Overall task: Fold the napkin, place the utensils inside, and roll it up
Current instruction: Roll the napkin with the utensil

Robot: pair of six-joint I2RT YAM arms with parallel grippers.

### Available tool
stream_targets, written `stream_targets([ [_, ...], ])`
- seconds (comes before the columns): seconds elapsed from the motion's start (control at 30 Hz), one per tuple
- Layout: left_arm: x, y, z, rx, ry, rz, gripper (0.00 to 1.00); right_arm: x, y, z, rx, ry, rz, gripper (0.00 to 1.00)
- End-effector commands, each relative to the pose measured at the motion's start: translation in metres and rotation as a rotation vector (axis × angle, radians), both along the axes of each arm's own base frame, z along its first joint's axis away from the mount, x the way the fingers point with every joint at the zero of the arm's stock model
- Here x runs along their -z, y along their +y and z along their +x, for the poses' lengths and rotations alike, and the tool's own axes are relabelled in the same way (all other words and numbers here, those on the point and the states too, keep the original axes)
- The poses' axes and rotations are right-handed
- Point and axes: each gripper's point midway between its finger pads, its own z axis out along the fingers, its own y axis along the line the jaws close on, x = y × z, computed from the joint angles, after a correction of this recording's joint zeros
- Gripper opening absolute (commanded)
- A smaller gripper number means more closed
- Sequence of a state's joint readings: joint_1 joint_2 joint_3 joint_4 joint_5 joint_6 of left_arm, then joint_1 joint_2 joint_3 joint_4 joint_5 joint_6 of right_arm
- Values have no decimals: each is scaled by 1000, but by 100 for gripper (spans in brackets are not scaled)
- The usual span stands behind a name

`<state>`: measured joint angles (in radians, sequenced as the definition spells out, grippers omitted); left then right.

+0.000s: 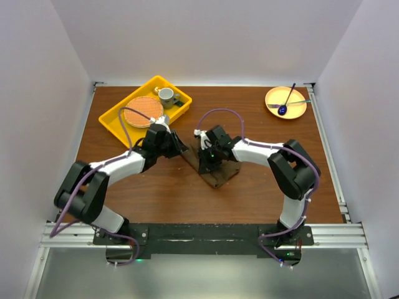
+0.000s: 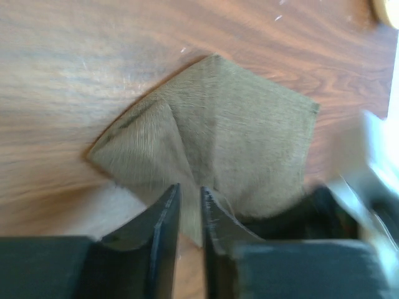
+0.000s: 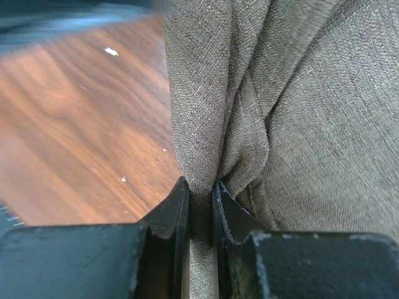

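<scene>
The right pincer is pinching a raised fold of the napkin between nearly closed fingers. The left pincer is hovering over the napkin's edge, jaws a narrow slit apart, gripping nothing. The napkin is lying partly folded on the surface, with the tray beyond it to the left.
</scene>
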<state>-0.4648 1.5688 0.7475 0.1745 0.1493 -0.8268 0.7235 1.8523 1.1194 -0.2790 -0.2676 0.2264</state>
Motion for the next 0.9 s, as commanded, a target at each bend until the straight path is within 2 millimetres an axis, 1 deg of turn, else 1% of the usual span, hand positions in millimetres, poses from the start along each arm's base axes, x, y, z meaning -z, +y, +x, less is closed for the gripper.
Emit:
stream_targets([
  [0.0, -33, 31, -9, -41, -87, 106, 37, 20, 9, -14, 21, 211, 192, 0],
  [0.03, -34, 34, -14, -42, -81, 107, 44, 19, 12, -15, 26, 228, 221, 0],
  [0.07, -38, 35, -20, -43, -89, 92, 46, 20, 13, -20, 39, 280, 261, 0],
  [0.1, -37, 34, -25, -36, -76, 77, 48, 17, 18, -18, 37, 283, 304, 0],
  [0.13, -33, 29, -33, -25, -40, 36, 50, 21, 21, -18, 41, 303, 329, 0],
  [0.17, -21, 30, -44, -22, 2, 22, 52, 24, 21, -22, 65, 344, 349, 0],
  [0.2, -15, 28, -49, -20, 26, -1, 55, 20, 27, -22, 48, 349, 397, 0],
  [0.23, -16, 21, -50, -23, 32, -59, 62, 22, 28, -23, 52, 364, 412, 0],
  [0.27, 1, 22, -57, -30, 79, -59, 63, 24, 27, -25, 72, 392, 424, 0],
  [0.3, 6, 20, -58, -35, 96, -76, 64, 21, 31, -24, 60, 389, 457, 0],
  [0.33, 6, 15, -56, -24, 94, -96, 65, 23, 30, -27, 61, 406, 467, 0],
  [0.37, 16, 15, -56, -31, 123, -88, 65, 21, 32, -27, 69, 418, 480, 0],
  [0.43, 22, 13, -53, -39, 135, -97, 65, 22, 32, -26, 69, 421, 490, 0],
  [0.5, 23, 14, -47, -68, 123, -101, 66, 20, 33, -25, 69, 419, 498, 0],
  [0.6, 29, 14, -44, -91, 133, -108, 66, 19, 32, -27, 64, 427, 505, 0],
  [0.63, 34, 14, -44, -99, 149, -107, 66, 18, 32, -27, 62, 428, 507, 0],
  [0.7, 39, 14, -42, -116, 156, -116, 66, 15, 32, -27, 57, 427, 511, 0],
  [0.77, 48, 12, -41, -122, 178, -117, 64, 15, 31, -29, 52, 431, 501, 0],
  [0.87, 56, 13, -36, -131, 176, -101, 58, 14, 29, -32, 41, 433, 495, 0],
])
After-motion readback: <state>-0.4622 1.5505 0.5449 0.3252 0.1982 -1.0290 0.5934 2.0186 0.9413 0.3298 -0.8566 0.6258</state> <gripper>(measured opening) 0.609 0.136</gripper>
